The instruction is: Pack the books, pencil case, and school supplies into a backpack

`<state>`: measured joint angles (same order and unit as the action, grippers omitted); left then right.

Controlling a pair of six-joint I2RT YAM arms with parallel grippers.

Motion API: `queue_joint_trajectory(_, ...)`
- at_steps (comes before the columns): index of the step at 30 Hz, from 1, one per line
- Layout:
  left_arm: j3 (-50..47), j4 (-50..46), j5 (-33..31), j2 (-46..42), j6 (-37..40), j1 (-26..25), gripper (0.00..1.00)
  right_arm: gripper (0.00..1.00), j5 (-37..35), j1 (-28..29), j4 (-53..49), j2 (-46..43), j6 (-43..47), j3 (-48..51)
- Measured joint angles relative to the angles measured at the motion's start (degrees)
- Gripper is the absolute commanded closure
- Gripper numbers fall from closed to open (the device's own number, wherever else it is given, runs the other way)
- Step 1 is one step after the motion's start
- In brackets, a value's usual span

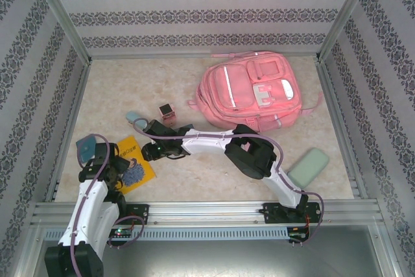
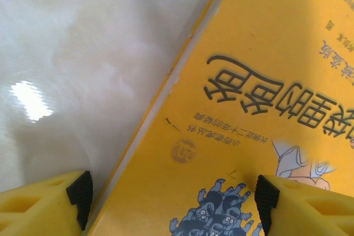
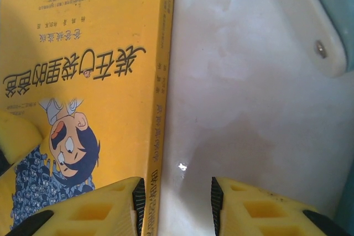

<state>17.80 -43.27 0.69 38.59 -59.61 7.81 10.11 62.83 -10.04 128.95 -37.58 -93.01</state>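
A yellow book [image 1: 134,160] with a blue picture lies flat on the table near the left front. My left gripper [image 2: 171,203] hovers low over its long edge, open; one fingertip [image 2: 80,194] is over the table and the other over the cover [image 2: 232,81]. My right gripper [image 3: 177,203] is open at the book's [image 3: 83,53] spine, with the left pad [image 3: 139,200] beside the spine and the other over bare table. In the top view the left gripper [image 1: 122,174] and the right gripper [image 1: 150,152] meet at the book. The pink backpack [image 1: 249,92] lies at the back right.
A shiny pinkish-brown cube [image 1: 168,113] and a small pale teal item [image 1: 135,118] sit behind the book. A mint-green case [image 1: 308,167] lies at the right front. A teal object [image 1: 85,149] is by the left arm. Patterned walls enclose the table.
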Motion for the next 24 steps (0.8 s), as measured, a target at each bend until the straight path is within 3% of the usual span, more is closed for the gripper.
queue_joint_trajectory(12, 0.4, 3.7, 16.5, 0.1, 0.4, -0.2, 0.24, 0.62, 0.0, -1.9, -0.9, 0.1, 0.2, -0.7)
queue_joint_trajectory(17, 0.4, 3.4, 16.2, 0.1, 0.9, -0.3, 0.29, 0.61, 0.2, -2.1, -0.9, 0.2, 0.5, -0.8)
queue_joint_trajectory(24, 0.4, 2.5, 13.6, 1.7, 0.8, -0.3, 0.46, 0.6, 1.6, -2.5, -1.6, 1.7, 1.9, -1.6)
